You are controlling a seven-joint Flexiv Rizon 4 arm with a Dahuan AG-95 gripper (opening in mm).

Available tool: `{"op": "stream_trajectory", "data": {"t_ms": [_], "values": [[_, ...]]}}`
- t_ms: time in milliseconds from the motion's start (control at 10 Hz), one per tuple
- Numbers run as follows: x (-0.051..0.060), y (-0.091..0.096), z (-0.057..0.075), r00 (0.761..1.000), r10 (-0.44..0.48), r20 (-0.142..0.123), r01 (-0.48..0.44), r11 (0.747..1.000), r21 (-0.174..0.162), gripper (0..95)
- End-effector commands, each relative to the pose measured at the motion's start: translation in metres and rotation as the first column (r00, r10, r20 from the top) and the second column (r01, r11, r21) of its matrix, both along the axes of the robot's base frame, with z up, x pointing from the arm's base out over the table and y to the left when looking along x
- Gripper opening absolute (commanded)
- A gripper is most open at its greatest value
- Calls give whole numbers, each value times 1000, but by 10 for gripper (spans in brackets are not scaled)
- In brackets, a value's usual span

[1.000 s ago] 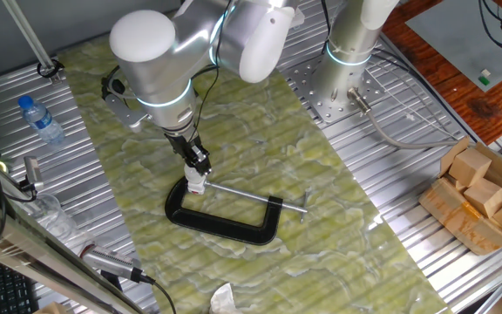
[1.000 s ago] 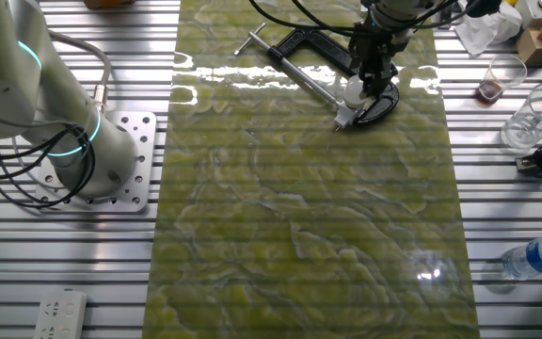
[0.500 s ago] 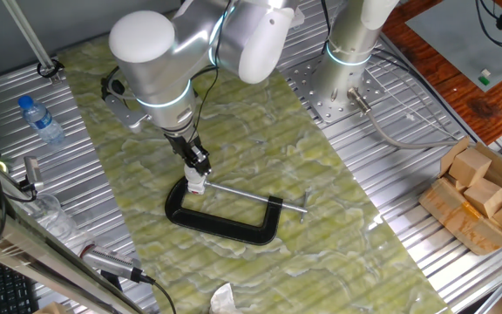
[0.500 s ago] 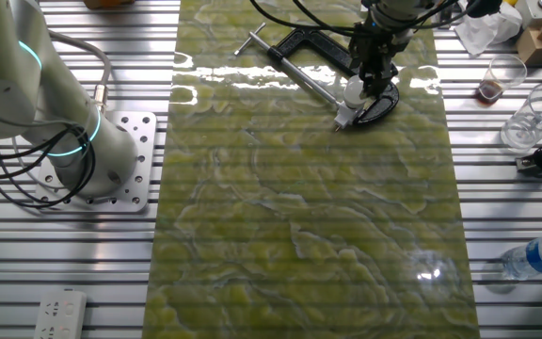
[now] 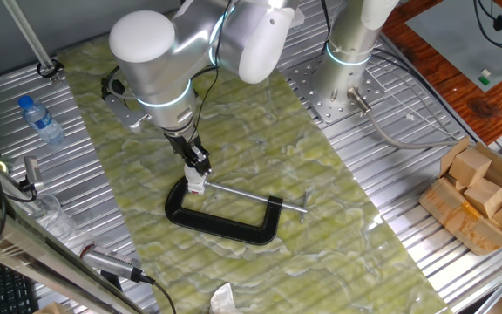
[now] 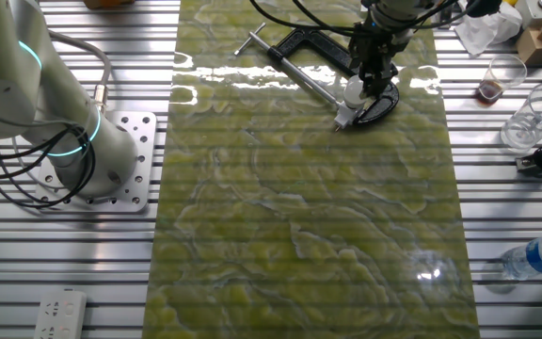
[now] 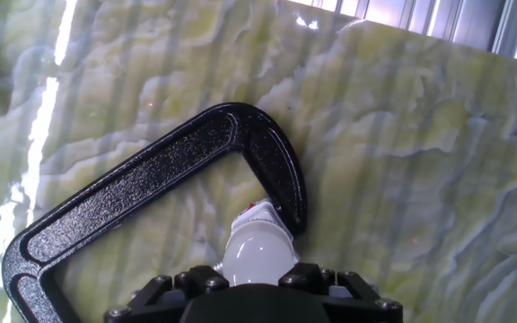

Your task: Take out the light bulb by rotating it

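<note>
Across the last second nothing is visibly shifting: arm, bulb and clamp are sitting where they sat in both fixed views, so any rotation under way is too slight to register, or the hand is pausing in its hold. Reading from left to right in one fixed view, a clear blue-capped plastic bottle [image 5: 40,119] is standing on the ribbed metal table [image 5: 382,174], well apart from the work; next, the black two-finger gripper [image 5: 198,174] is reaching down onto the small frosted-white light bulb [image 5: 195,183], which is standing at the rounded end of the black cast-metal C-clamp [image 5: 225,221] on the green marbled mat [image 5: 260,148]; the clamp's screw rod is running off to the right. In the hand view the bulb [image 7: 257,253] is filling the space between the fingers, its short base touching the clamp's curved frame [image 7: 151,184], and the gripper [image 7: 257,289] is holding the bulb's dome. The bulb is therefore remaining seated at the clamp, not yet lifted free. The judgement is that the unscrewing stage is in hand and incomplete; further turning is needed before withdrawal.
</note>
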State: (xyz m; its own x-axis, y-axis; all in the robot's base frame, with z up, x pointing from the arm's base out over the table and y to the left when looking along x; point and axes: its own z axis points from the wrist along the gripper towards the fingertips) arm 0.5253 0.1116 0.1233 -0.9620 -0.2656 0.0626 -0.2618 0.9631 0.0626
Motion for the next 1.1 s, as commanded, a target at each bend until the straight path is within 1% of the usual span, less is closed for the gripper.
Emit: {"op": "stream_trajectory", "data": {"t_ms": [100, 200, 300, 800, 1100], "values": [[0, 0, 0, 1000, 0, 0, 0, 1000, 0, 570], [0, 0, 0, 1000, 0, 0, 0, 1000, 0, 570], [2, -1, -23, 999, -38, 20, 38, 999, -4, 570], [2, -1, -23, 999, -49, 20, 49, 999, -7, 570], [2, -2, -27, 998, -65, 21, 65, 998, -18, 570]]}}
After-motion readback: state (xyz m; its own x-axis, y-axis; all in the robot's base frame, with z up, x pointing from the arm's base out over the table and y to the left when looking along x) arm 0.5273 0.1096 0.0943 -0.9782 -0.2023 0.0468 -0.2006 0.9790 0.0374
